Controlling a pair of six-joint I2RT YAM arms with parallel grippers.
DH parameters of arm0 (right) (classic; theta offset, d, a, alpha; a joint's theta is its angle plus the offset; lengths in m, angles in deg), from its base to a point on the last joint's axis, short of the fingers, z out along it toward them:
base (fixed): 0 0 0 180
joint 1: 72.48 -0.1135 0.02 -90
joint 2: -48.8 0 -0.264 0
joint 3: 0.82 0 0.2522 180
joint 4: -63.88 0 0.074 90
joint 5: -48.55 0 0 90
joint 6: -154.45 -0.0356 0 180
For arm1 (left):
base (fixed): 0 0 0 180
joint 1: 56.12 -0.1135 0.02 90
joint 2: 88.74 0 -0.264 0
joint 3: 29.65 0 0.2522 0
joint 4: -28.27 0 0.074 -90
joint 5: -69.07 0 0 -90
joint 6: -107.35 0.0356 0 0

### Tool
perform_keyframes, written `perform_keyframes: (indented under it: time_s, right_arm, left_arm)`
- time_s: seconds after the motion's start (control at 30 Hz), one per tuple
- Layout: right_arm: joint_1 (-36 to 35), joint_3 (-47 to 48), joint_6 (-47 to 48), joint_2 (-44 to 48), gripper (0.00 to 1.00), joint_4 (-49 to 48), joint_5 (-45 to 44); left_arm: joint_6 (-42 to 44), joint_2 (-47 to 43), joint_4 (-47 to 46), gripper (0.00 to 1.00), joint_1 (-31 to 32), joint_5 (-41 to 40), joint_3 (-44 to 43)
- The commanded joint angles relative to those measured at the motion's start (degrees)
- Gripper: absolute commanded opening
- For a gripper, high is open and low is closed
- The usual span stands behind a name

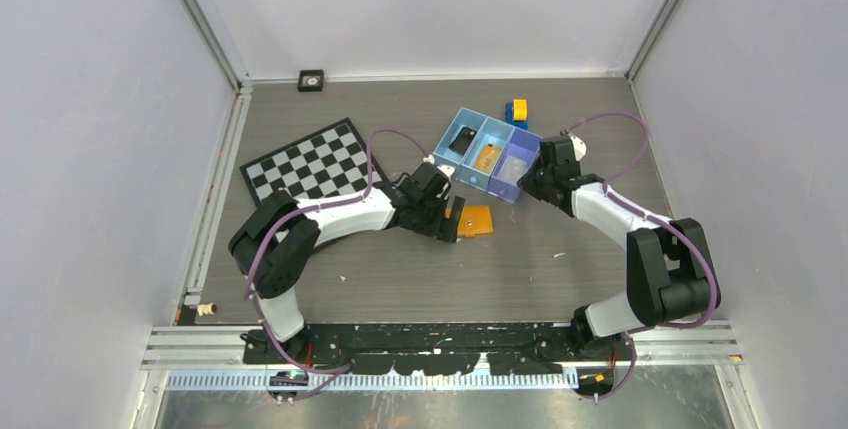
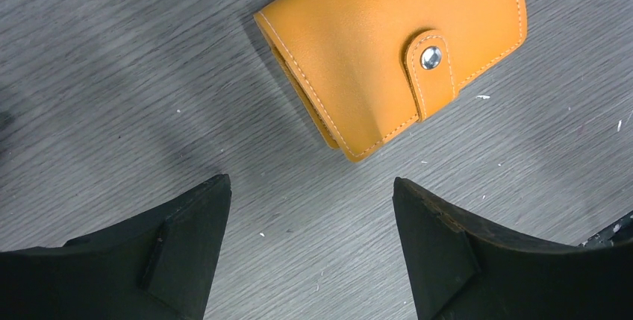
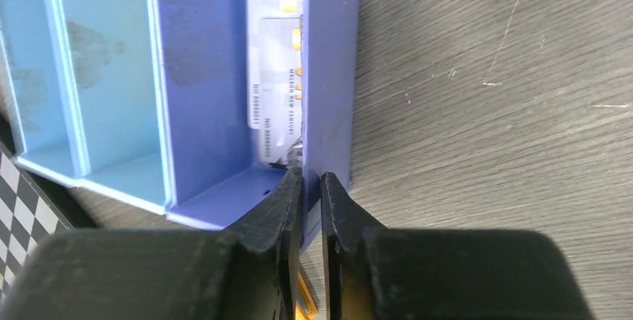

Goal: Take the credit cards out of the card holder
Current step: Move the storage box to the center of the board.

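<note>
The orange card holder (image 1: 475,220) lies flat on the table, folded, its tab snapped down (image 2: 431,59). My left gripper (image 1: 452,221) is open just to the left of it. In the left wrist view the left gripper (image 2: 310,182) has only bare table between its fingertips, and the card holder (image 2: 388,51) lies just beyond them. My right gripper (image 3: 311,174) is shut on the right-hand wall of the blue tray (image 3: 328,74). In the top view the right gripper (image 1: 527,184) is at the tray's near right corner. Pale credit cards (image 3: 272,74) lie in the violet compartment beside that wall.
The blue tray (image 1: 462,114) has three compartments, with a dark card (image 1: 461,141) in the left one and an orange card (image 1: 487,156) in the middle one. A yellow-and-blue block (image 1: 517,111) stands behind it. A checkerboard (image 1: 310,161) lies at the left. White walls enclose the table.
</note>
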Motion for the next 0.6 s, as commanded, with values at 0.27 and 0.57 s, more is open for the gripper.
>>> perform_keyframes:
  time_s: [0.27, 0.57]
  right_arm:
    - [-0.3, 1.8, 1.9, 5.4, 0.46, 2.9, -4.1]
    - [-1.2, -0.2, 1.9, 13.1, 0.64, 3.6, -5.6]
  left_arm:
    - [3.4, 0.5, -5.9, 0.75, 0.0, 5.8, -1.5]
    - [2.8, 4.4, -6.2, 0.6, 0.0, 8.8, -3.9]
